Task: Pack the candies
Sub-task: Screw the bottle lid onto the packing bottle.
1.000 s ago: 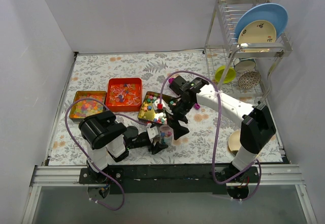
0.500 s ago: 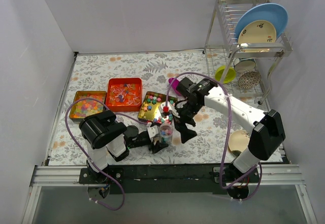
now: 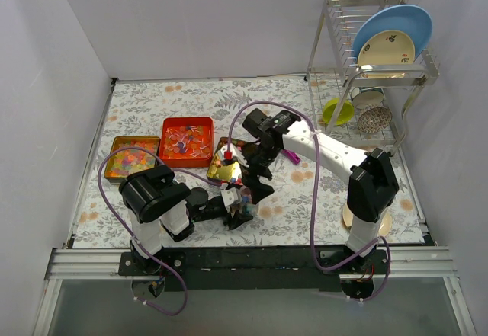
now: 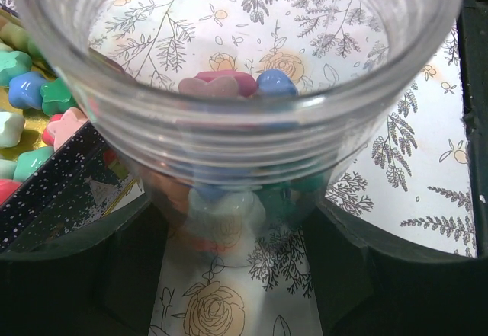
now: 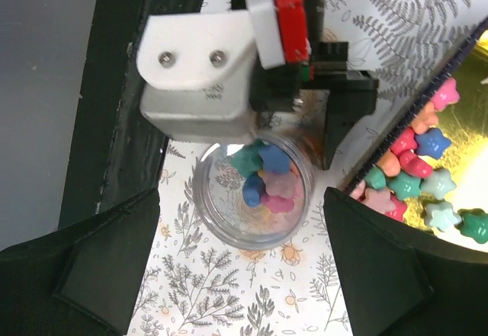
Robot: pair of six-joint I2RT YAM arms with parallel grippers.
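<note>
The right gripper [image 5: 241, 196] is swinging left from where it was a moment ago and is now hanging right over the clear jar [image 5: 252, 187], jaws spread wide with nothing between them. The left gripper [image 4: 236, 271] is clamping that jar upright just near of the gold tray [image 3: 217, 171]. A few candies [image 5: 265, 177] are lying in the jar and many more in the tray, so packing is probably only getting started.
</note>
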